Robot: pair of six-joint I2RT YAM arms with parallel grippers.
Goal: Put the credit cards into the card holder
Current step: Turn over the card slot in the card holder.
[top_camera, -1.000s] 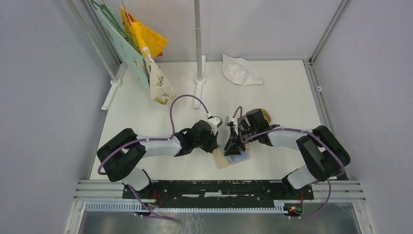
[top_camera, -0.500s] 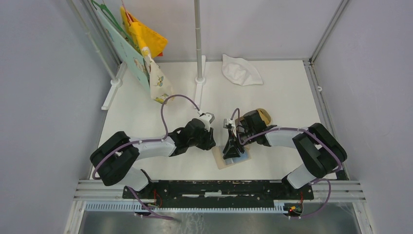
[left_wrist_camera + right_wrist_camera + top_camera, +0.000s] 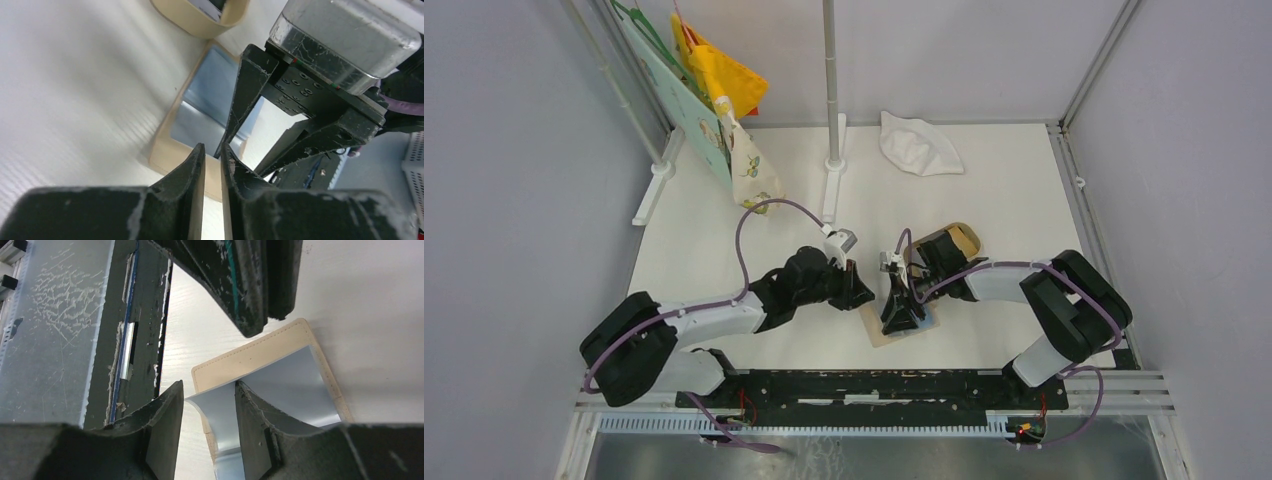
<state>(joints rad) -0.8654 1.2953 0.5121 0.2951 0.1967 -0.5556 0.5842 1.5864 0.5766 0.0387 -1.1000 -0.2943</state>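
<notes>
White bench (image 3: pixel 1014 210), matte. Front middle: card holder (image 3: pixel 879 331) lying open, beige rim, pale blue lining facing up. Behind it, to the right: tan tray (image 3: pixel 965 238), partly hidden. Far side: crumpled white cloth (image 3: pixel 919 146). Left of the cloth: white pole foot (image 3: pixel 833 190). At the left edge: white rack foot (image 3: pixel 655 187).
</notes>
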